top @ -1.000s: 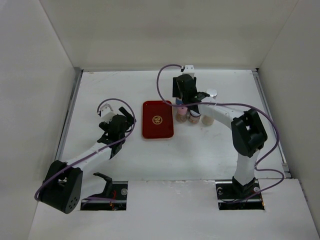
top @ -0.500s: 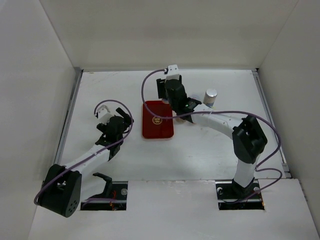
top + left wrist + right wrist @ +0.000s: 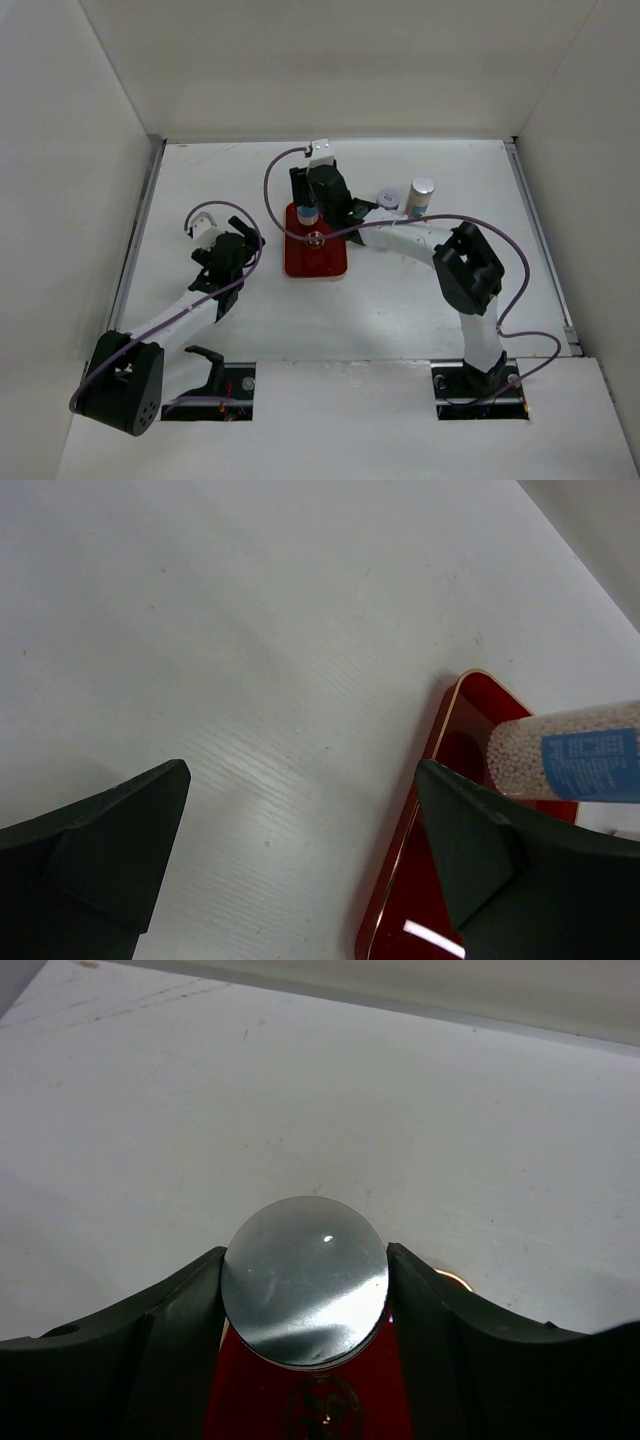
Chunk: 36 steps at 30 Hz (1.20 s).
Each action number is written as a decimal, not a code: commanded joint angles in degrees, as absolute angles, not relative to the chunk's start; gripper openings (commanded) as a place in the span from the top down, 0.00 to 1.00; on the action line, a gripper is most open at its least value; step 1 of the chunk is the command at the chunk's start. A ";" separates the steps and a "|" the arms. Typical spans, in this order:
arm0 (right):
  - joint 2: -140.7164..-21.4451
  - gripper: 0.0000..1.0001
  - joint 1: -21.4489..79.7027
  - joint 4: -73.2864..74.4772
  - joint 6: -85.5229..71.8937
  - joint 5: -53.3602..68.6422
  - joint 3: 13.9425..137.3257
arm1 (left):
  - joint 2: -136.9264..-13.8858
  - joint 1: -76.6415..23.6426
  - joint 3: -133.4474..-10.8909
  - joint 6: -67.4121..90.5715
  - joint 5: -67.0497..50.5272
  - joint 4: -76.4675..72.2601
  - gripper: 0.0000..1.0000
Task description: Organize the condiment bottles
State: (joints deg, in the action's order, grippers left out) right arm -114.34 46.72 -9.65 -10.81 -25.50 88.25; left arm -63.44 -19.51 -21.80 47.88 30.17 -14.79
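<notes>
Right fingers (image 3: 170, 1350) pinch a silver-capped bottle (image 3: 305, 1280) upright at the far end of the red tray (image 3: 325, 262); can't tell if it touches. Left fingers (image 3: 110, 830) are spread over the table (image 3: 400, 300), left of the tray. A second silver-capped bottle (image 3: 421, 196) and a shorter bottle (image 3: 388, 201) stand right of the tray.

Brightness: we see bright, even light from above on the white table (image 3: 400, 300) in the top view; the wrist views are dimmer and greyer.
Shadows: only soft, faint ones under the arms.
Glare: a small white spot on the silver cap (image 3: 305, 1280); a pale streak on the red tray (image 3: 410, 905).
Focus: we find the left gripper (image 3: 302, 775) slightly soft near the frame edge.
</notes>
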 commanded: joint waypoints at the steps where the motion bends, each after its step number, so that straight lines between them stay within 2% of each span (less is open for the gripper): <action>1: -114.43 0.52 46.62 -16.52 -12.83 -23.82 93.51 | -62.75 -19.03 -21.45 48.52 29.01 -17.40 0.00; 9: -117.16 0.50 47.50 -16.26 -13.97 -23.29 94.66 | -62.75 -18.94 -21.18 48.69 28.74 -17.93 0.00; 18: -117.69 0.23 47.77 -15.64 -14.77 -23.12 93.78 | -63.54 -18.59 -21.44 48.69 28.30 -17.76 0.00; 25: -105.05 0.13 47.85 -16.52 -13.98 -22.68 85.36 | -63.20 -18.41 -21.27 48.69 28.13 -17.84 0.00; 29: -96.70 0.13 46.11 -16.61 -14.50 -23.81 76.75 | -62.66 -18.50 -20.92 48.69 28.21 -18.28 0.00; 31: -93.53 0.18 44.17 -16.09 -15.55 -24.69 72.18 | -63.02 -18.41 -21.00 48.78 27.86 -18.02 0.00; 34: -90.80 0.34 41.18 -14.16 -17.04 -26.89 66.73 | -63.45 -18.76 -21.09 48.87 27.42 -18.54 0.00; 36: -89.65 0.35 39.51 -12.23 -18.71 -27.42 64.17 | -64.33 -18.68 -21.36 48.87 27.16 -18.72 0.00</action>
State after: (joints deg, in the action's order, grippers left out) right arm -89.58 41.78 -14.50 -16.08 -24.99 67.88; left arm -63.66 -18.76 -21.69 48.38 27.79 -15.22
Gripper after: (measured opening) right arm 0.649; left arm 0.997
